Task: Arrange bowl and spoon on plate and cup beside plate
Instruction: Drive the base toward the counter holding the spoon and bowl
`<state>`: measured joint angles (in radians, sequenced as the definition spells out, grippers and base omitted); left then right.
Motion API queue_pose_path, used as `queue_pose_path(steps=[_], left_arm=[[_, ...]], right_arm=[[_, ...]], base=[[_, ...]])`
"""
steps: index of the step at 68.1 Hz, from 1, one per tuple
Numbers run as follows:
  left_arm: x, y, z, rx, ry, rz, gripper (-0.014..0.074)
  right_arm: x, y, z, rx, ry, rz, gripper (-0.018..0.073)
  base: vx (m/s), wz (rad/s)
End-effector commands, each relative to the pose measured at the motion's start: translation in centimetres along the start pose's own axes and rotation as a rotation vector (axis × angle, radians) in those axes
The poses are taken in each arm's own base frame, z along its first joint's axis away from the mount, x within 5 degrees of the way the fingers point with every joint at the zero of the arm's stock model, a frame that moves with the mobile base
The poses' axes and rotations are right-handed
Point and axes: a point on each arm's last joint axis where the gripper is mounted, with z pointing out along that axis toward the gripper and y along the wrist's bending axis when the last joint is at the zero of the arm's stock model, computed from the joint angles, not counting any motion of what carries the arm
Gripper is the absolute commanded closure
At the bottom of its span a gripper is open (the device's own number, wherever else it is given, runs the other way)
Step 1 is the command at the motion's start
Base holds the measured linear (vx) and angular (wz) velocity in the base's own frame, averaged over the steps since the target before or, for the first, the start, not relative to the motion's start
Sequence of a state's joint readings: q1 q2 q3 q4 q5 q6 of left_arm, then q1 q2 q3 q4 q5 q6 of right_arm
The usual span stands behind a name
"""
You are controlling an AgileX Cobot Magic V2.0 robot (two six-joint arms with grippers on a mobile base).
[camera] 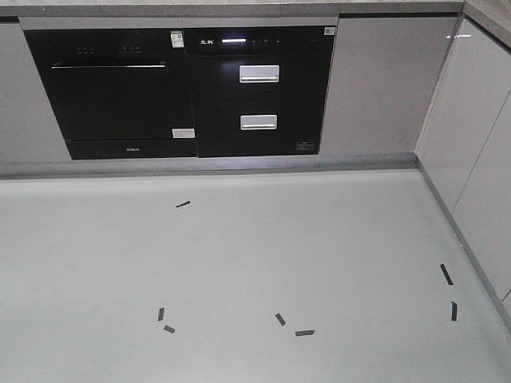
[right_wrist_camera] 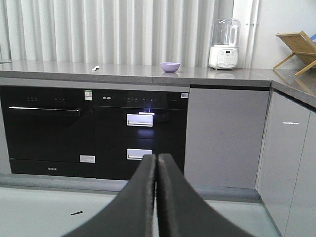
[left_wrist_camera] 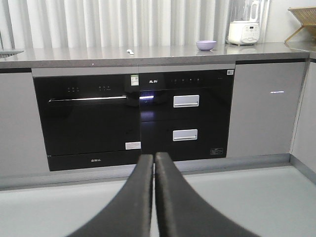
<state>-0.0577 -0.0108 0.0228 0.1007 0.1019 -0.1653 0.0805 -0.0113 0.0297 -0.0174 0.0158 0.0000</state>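
Note:
A lavender-purple bowl [left_wrist_camera: 206,45] stands on the grey counter [left_wrist_camera: 74,54], seen far off in both wrist views, bowl [right_wrist_camera: 170,66]. A small pale spoon [left_wrist_camera: 130,51] lies on the counter to the bowl's left, spoon [right_wrist_camera: 95,68]. Plate and cup are out of view. My left gripper [left_wrist_camera: 153,158] is shut and empty, high over the floor, far from the counter. My right gripper [right_wrist_camera: 156,158] is shut and empty too, equally far back. Neither gripper shows in the front view.
Black built-in appliances [camera: 184,88] fill the cabinet front below the counter. A white blender-like appliance [right_wrist_camera: 223,44] and a wooden rack [right_wrist_camera: 296,47] stand at the counter's right. Grey cabinets [camera: 479,152] form a corner on the right. Black tape marks [camera: 287,323] dot the floor.

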Motion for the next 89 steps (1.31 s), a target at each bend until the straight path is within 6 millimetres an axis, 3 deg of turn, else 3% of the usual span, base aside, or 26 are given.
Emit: queue_pose_path(steps=[1, 89], left_arm=[[-1.42, -0.19, -0.26, 0.021, -0.113, -0.006, 0.0603], [-1.42, -0.20, -0.26, 0.023, -0.113, -0.006, 0.0603]], right_arm=[[-0.49, -0.03, -0.07, 0.007, -0.080, -0.001, 0.0562], [-0.49, -0.03, -0.07, 0.007, -0.080, -0.001, 0.0562]], base=[[0.00, 0.00], [0.04, 0.01]])
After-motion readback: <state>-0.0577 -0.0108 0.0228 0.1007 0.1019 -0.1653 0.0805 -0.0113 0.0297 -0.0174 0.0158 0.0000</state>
